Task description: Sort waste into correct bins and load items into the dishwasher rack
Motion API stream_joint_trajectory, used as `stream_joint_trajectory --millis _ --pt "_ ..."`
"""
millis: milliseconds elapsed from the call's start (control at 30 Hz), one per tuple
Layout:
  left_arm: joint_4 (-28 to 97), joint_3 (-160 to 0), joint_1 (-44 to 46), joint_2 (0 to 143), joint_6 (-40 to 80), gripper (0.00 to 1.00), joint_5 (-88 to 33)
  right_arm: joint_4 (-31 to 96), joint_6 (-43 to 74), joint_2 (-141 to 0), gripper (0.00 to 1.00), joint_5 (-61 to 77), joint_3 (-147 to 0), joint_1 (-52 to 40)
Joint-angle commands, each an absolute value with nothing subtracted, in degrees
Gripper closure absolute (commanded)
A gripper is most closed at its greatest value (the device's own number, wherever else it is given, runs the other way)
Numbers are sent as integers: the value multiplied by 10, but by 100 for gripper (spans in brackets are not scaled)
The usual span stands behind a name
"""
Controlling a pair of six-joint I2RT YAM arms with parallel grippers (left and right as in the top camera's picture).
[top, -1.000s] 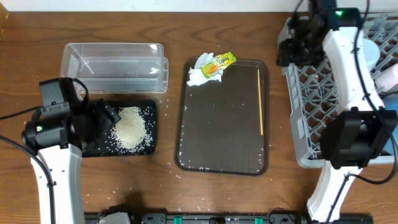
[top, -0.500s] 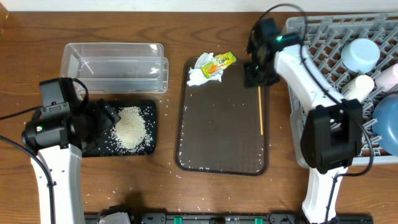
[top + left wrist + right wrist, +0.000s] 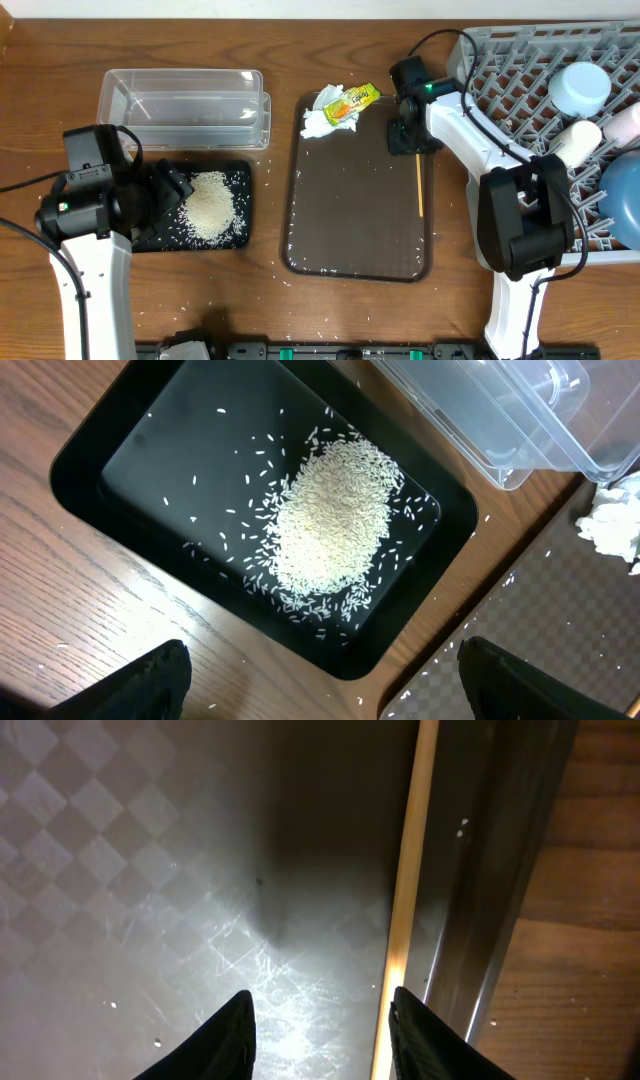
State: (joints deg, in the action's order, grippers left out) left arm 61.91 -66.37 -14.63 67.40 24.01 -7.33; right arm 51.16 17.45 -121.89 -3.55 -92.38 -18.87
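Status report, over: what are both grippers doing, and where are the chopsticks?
Left gripper open over rice in black tray. Right gripper open, low over chopsticks on brown tray. Nothing in the way.

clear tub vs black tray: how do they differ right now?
The clear tub is see-through and deep-walled; the black tray is opaque and shallow. The clear tub looks empty; the black tray holds a pile of rice. Both are rectangular, similar in footprint, side by side.

overhead bright, even, sharp | left wrist clear | right wrist dim, glare on serving tray [image 3: 280, 980], soft focus
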Motion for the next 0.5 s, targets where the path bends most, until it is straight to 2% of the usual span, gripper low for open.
stream_joint_trajectory --millis 0,167,467 --pt "621 -671 -150 674 239 12 -72 510 194 -1219 58 -63 -921 -190" --pt "621 -671 -150 674 239 12 -72 493 195 -1219 54 -76 -913 -190" --pt "621 -671 -150 674 239 12 -72 437 203 -1220 55 -75 -860 -190"
